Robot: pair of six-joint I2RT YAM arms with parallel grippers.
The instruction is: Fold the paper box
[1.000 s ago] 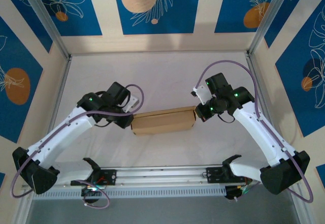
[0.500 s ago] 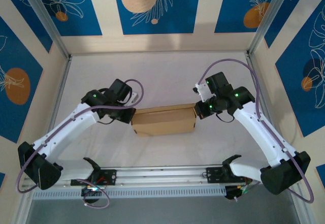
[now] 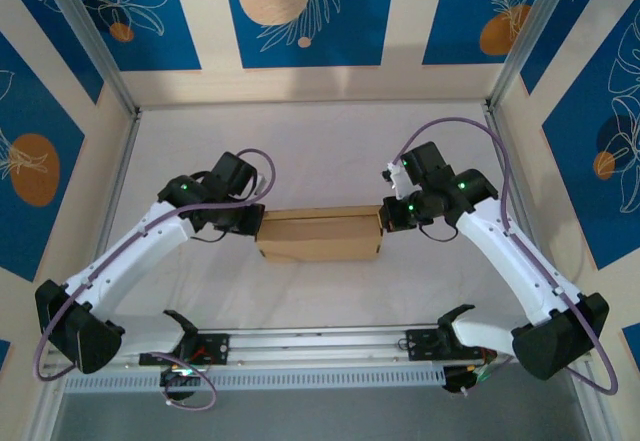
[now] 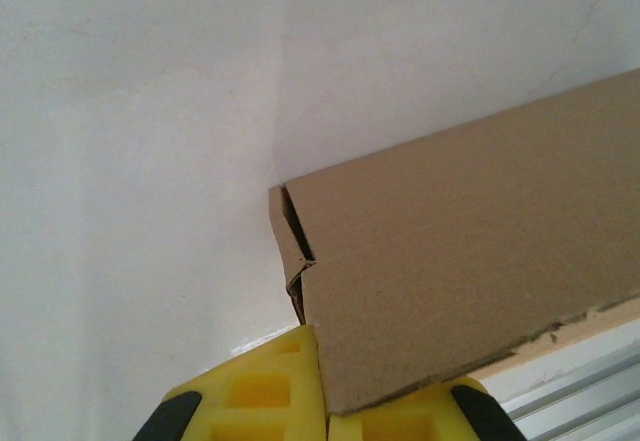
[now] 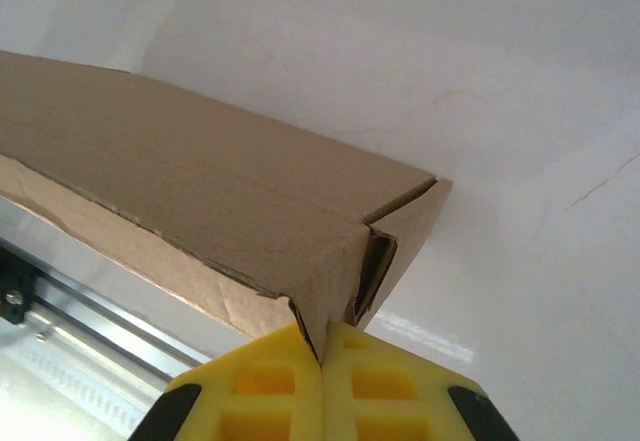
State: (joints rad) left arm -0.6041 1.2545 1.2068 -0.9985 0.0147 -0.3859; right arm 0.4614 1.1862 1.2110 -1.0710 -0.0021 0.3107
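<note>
Seen from above: the paper box (image 3: 320,236) lying folded mid-table (image 3: 320,141), left gripper (image 3: 258,223) at its left end, right gripper (image 3: 383,223) at its right end, both tips against the cardboard. At the left wrist: left gripper (image 4: 322,416) with yellow pads (image 4: 260,391) closed tight on the lower corner of a box (image 4: 460,251) panel. At the right wrist: right gripper (image 5: 322,356) pinched fully together on the box's (image 5: 200,191) corner edge, beside a slightly gaping end flap (image 5: 405,226).
</note>
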